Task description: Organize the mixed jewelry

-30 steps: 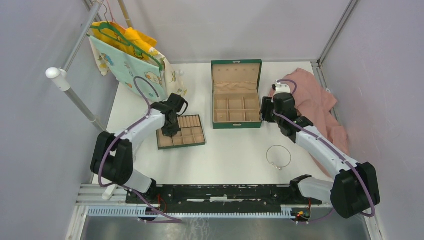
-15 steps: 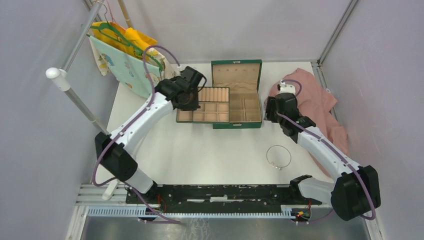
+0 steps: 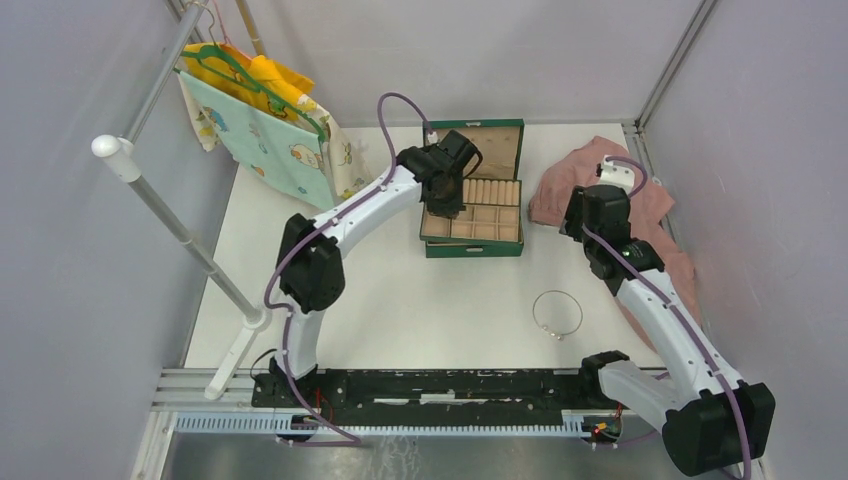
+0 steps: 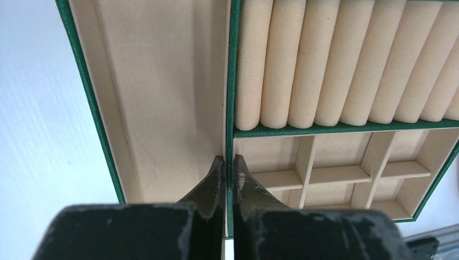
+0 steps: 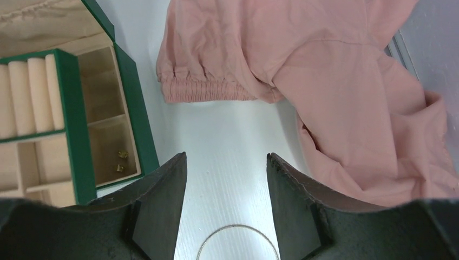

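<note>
Bright, even light from above on the white table (image 3: 400, 300), shadows faint and soft. Overhead view crisp. Left wrist view: gentle shading between the divider tray (image 4: 335, 59) rolls, the left end effector (image 4: 228, 162) dark, slightly soft. Right wrist view: pale glare on the table.

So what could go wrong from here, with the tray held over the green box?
The left fingers pinch the divider tray by only one thin inner wall, so it might tilt or jam against the green box.
The gold pieces lie loose in the box's end compartment; a bump could scatter them.
The silver hoop lies flat on the table near the open right fingers; such thin wire may be hard to grip.
</note>
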You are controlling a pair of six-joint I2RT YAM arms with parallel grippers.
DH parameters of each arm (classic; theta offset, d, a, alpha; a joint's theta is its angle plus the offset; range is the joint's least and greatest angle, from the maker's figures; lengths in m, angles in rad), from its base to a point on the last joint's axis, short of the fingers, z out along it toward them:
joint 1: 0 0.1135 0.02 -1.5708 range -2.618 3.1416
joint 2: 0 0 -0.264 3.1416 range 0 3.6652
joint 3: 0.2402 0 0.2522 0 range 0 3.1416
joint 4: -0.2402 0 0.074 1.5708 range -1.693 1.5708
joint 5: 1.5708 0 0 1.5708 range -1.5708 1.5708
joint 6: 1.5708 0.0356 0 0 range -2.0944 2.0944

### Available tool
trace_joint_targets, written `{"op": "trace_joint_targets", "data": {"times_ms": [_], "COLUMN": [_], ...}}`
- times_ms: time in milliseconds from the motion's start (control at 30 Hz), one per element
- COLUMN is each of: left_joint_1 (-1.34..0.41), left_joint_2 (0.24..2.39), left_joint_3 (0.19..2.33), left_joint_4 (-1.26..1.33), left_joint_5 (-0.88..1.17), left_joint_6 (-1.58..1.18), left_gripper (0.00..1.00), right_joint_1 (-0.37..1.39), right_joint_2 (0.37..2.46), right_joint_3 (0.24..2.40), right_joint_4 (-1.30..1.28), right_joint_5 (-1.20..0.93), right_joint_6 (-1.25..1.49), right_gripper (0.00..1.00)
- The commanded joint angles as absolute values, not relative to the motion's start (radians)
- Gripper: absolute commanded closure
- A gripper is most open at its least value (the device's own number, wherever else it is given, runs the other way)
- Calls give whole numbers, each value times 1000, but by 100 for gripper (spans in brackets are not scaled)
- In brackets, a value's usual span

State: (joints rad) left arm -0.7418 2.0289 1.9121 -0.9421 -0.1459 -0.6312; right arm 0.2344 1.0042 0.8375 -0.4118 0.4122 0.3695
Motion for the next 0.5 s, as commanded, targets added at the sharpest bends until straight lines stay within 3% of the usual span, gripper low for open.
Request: {"op": "trace_joint_targets", "data": {"times_ms": [0,467], "left_joint_1": [-739,-741], "left_joint_2": [2091,2202], "left_joint_3": [1995,2020], "left_joint_4": [-857,-812], "left_joint_5": [-116,-176], "left_joint_6": [-728,-778], "left_gripper": [98,98], "right_joint_1": [227,227], "right_joint_2": [972,971], "right_joint_3": [861,853], "right_joint_4": [-457,-469], "right_joint_5": [453,422], "right_joint_6": [365,369], "right_gripper": [39,39]}}
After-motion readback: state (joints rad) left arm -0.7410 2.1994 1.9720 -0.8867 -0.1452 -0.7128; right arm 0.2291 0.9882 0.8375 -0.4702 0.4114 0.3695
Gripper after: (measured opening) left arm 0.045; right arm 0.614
